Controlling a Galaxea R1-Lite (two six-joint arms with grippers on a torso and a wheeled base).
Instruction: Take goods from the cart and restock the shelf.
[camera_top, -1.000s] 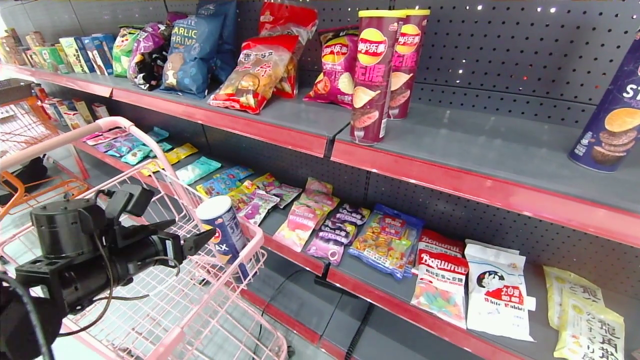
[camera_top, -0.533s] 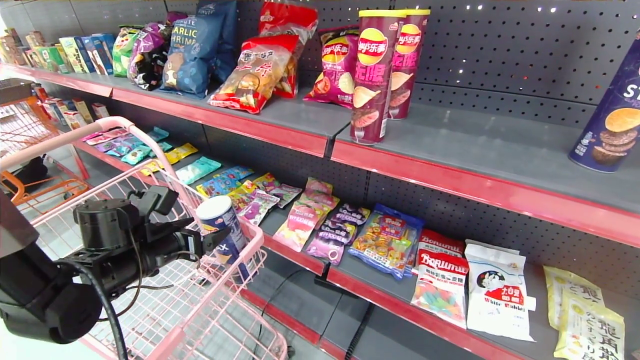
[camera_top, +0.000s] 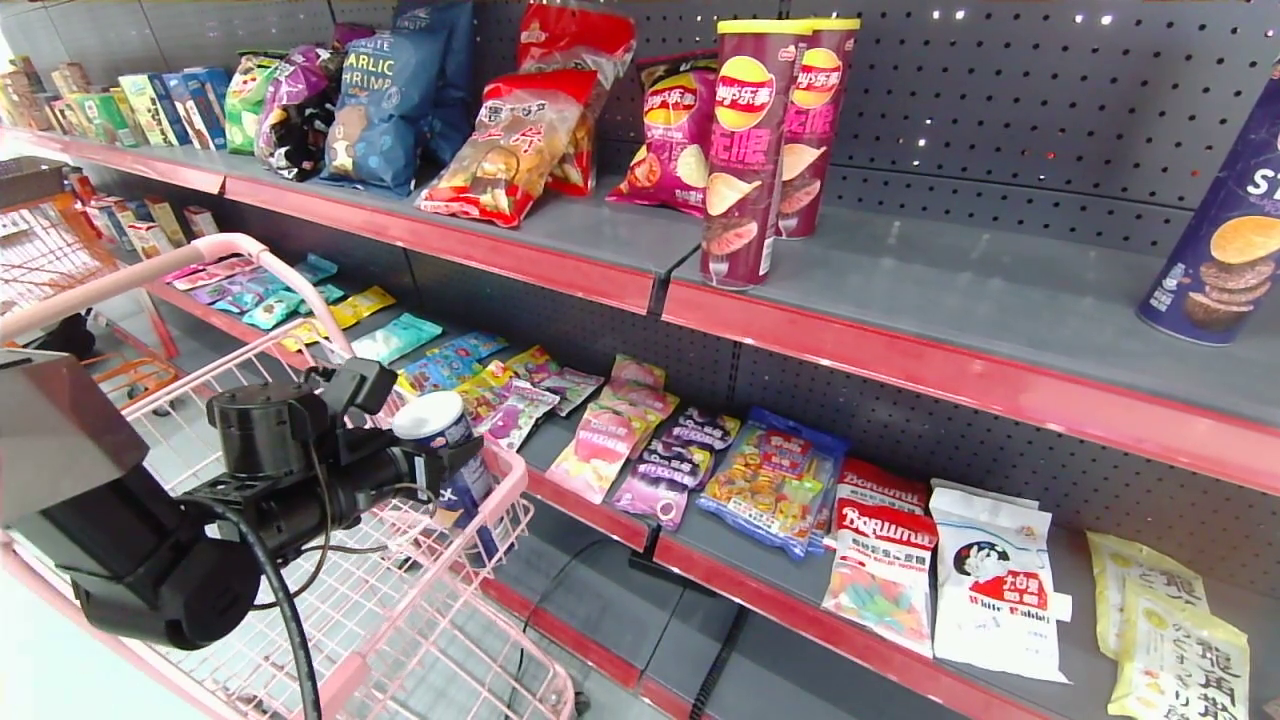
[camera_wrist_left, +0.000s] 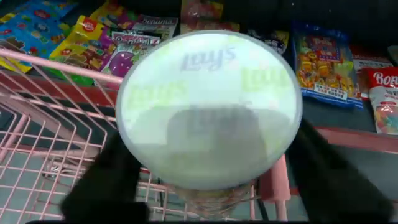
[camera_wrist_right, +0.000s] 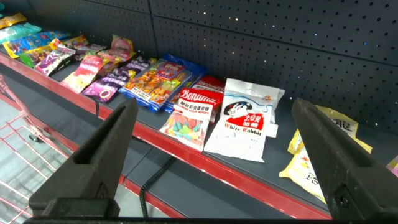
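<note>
Since the earlier frames, the left arm has advanced across the pink wire cart (camera_top: 505, 478) until its gripper has reached the cylindrical blue chip can with a white lid (camera_top: 432, 420).

Head view: the can stands upright in the cart's corner nearest the lower grey shelf with a red front edge (camera_top: 760, 590). The left gripper (camera_top: 450, 465) is positioned at the can's upper part, with one finger on each side.

Left wrist view: the lid (camera_wrist_left: 208, 109) is seen from above, between the black fingers (camera_wrist_left: 102, 186). The fingers are closing around the can; contact with the can cannot be confirmed.

Right wrist view: the right gripper (camera_wrist_right: 212, 112) is held before the lower shelf, facing a white candy bag (camera_wrist_right: 245, 121). Its fingers (camera_wrist_right: 93, 168) are spread wide, with nothing held between them.
</note>
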